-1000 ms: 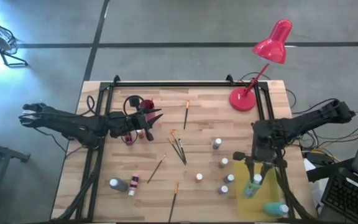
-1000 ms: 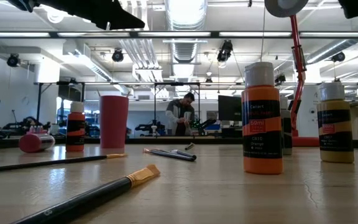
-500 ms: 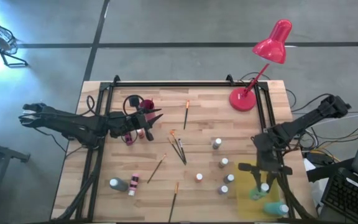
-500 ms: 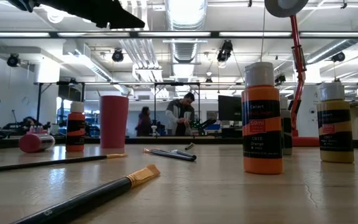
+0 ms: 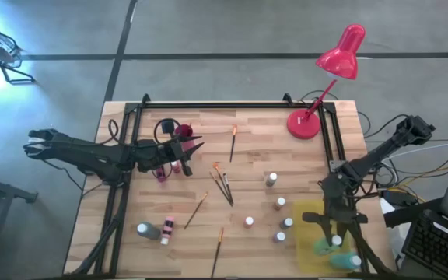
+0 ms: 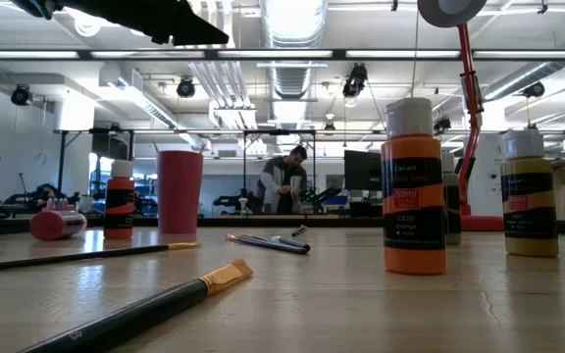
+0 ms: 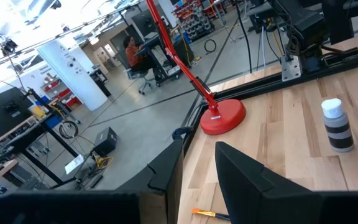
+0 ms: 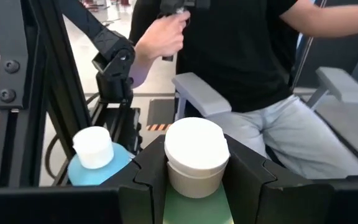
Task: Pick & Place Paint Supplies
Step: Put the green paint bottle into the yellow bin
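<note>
Right gripper (image 5: 335, 238) clamps my green bottle (image 8: 196, 174) just under its white cap, over the yellow tray (image 5: 308, 222) at the table's near right corner, beside the blue bottle (image 8: 96, 158). Left gripper (image 5: 194, 144) hovers with parted fingers near the red cup (image 6: 179, 190).

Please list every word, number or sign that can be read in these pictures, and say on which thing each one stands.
"59ml": on the orange paint bottle in the low view.
Other lines on that label: "Orange" and, less clearly, "C610"; the rest is blurred.
Label of the ochre bottle: too small to read.
No other readable text.
</note>
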You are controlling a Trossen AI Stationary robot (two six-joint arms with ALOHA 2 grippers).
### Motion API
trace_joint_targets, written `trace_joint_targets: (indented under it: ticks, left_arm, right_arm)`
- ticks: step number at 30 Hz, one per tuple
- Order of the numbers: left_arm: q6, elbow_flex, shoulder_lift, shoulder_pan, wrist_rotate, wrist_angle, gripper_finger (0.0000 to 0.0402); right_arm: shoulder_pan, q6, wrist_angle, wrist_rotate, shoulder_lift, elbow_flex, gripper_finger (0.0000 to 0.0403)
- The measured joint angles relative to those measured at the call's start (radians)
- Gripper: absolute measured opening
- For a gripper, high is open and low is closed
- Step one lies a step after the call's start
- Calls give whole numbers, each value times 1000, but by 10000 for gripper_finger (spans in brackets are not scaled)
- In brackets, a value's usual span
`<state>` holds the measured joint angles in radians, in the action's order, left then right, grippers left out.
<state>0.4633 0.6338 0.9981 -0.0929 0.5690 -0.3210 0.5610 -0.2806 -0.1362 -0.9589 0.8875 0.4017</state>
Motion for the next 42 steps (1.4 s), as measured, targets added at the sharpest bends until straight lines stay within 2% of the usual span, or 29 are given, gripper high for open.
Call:
trace_joint_targets:
  ticks: [4,14,29,35,42]
  left_arm:
    - [0,0,0,0,0,0,101]
    - [0,0,0,0,0,0,101]
    - [-17,0,0,0,0,0,101]
    - [-18,0,0,0,1,0,101]
    - [-19,0,0,0,1,0,101]
  right_arm:
    - [0,16,-82,1,0,-31,110]
    - [0,60,-142,16,21,-64,110]
    - [94,43,-139,-30,289,20,110]
    - [129,-22,-147,70,312,24,110]
    - [166,-32,-157,82,310,21,110]
